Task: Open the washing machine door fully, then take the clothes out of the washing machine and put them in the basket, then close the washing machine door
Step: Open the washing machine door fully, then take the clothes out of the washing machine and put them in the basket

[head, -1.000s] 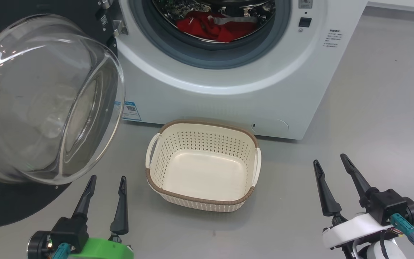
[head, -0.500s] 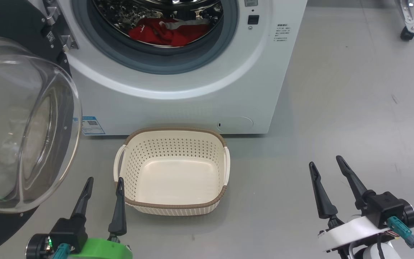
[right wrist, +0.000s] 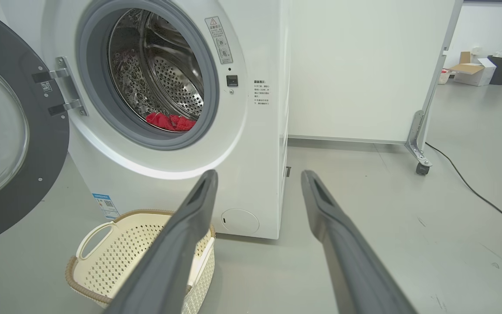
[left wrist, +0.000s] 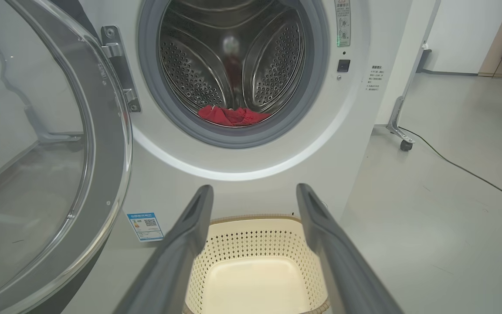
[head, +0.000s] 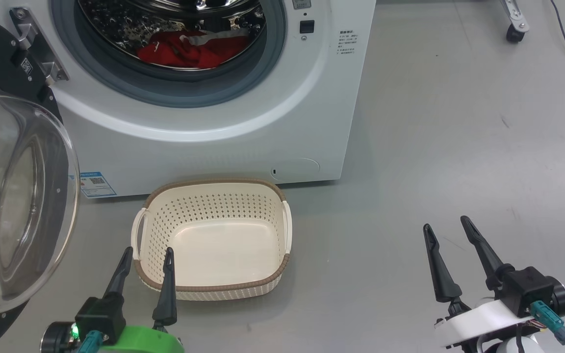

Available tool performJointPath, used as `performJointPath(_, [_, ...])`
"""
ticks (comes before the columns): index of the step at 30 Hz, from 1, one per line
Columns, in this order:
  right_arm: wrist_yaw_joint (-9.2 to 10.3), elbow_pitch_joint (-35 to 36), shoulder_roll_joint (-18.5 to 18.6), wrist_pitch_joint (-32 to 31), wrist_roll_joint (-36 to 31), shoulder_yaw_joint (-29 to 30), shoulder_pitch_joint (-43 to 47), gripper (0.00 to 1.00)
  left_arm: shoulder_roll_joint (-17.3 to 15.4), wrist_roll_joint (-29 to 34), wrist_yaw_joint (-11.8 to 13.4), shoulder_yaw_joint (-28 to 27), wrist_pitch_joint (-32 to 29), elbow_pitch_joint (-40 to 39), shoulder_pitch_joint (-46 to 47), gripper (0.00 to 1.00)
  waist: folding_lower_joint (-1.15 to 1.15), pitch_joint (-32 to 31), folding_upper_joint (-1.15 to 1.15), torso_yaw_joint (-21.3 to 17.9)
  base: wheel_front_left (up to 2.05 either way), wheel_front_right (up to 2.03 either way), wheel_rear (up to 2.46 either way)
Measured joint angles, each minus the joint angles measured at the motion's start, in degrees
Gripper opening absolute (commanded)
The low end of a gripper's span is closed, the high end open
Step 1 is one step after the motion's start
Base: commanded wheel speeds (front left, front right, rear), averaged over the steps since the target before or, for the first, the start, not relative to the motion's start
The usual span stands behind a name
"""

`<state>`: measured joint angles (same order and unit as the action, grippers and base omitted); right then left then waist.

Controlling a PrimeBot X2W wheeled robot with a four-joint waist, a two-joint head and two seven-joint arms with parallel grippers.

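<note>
Squarely ahead, the washing machine (head: pixel 214 142) stands on the grey floor (head: pixel 434 122), its round mouth uncovered so the steel drum (head: pixel 115 24) and grey gasket (head: pixel 174 93) show. Its door (head: pixel 17 196) is swung wide open on the hinge (head: pixel 37 54) at the robot's left, clear glass bulging outward. Just in front of the machine sits the basket (head: pixel 214 183), upright, its cream bottom showing. The clothes (head: pixel 189 49) lie as a red bundle low in the drum, near its front lip. The left gripper (head: pixel 148 251) hovers at the basket's near left corner, fingers apart and holding nothing; the right gripper (head: pixel 446 223) hangs well to the basket's right over the floor, fingers likewise spread and unladen.
</note>
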<state>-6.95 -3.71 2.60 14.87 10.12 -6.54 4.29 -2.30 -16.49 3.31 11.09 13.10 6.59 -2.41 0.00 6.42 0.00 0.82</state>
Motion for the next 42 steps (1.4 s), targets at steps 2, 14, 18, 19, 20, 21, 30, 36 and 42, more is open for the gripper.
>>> performJointPath(2, [0.00,0.09,-0.02,0.00,0.00,0.00,0.01,1.00,-0.01,0.00,0.00,0.07,-0.01,0.11,0.00,1.00,0.00,-0.01,0.00,-0.03,0.00,0.00,0.00])
performJointPath(14, [0.01,0.25,-0.10,0.00,0.01,0.04,0.88,1.00,-0.05,0.00,0.45,0.79,-0.78,0.52,0.01,1.00,0.00,-0.17,0.00,0.48,0.00,0.00,0.00])
performJointPath(18, [0.01,0.29,-0.11,0.00,0.01,0.05,0.91,1.00,-0.05,0.00,0.91,1.02,-0.80,0.51,0.01,1.00,0.00,-0.10,0.00,0.65,0.00,0.00,0.00])
performJointPath(19, [0.01,0.30,-0.11,0.00,0.01,0.05,0.91,1.00,-0.05,0.00,0.93,1.05,-0.93,0.51,0.01,1.00,0.00,-0.09,0.00,0.68,0.00,0.00,0.00])
performJointPath(20, [0.01,0.30,-0.12,0.00,0.01,0.05,0.91,1.00,-0.07,0.00,0.93,1.12,-0.93,0.51,0.01,1.00,0.00,-0.08,0.00,0.70,0.00,0.00,0.00])
performJointPath(21, [0.01,0.30,-0.12,0.00,0.01,0.04,0.91,1.00,-0.07,0.00,0.94,1.18,-0.93,0.52,0.01,1.00,0.00,-0.08,0.00,0.70,0.00,0.00,0.00])
performJointPath(30, [0.01,0.36,-0.18,0.00,0.29,-0.04,0.93,1.00,-0.08,0.01,1.00,1.58,-0.93,0.40,0.03,1.00,0.00,-0.38,0.00,0.59,0.02,-0.02,0.00])
performJointPath(36, [0.01,0.63,-0.18,0.00,0.45,-0.16,0.96,1.00,-0.08,0.01,1.01,1.72,-0.91,0.16,0.04,1.00,0.00,-0.42,0.00,0.52,0.24,-0.24,0.00])
performJointPath(42, [0.01,0.81,-0.19,0.00,0.60,-0.32,0.99,1.00,-0.09,0.01,1.49,1.87,-0.85,-0.18,0.04,1.00,0.00,-0.28,0.00,0.44,0.51,-0.51,0.00])
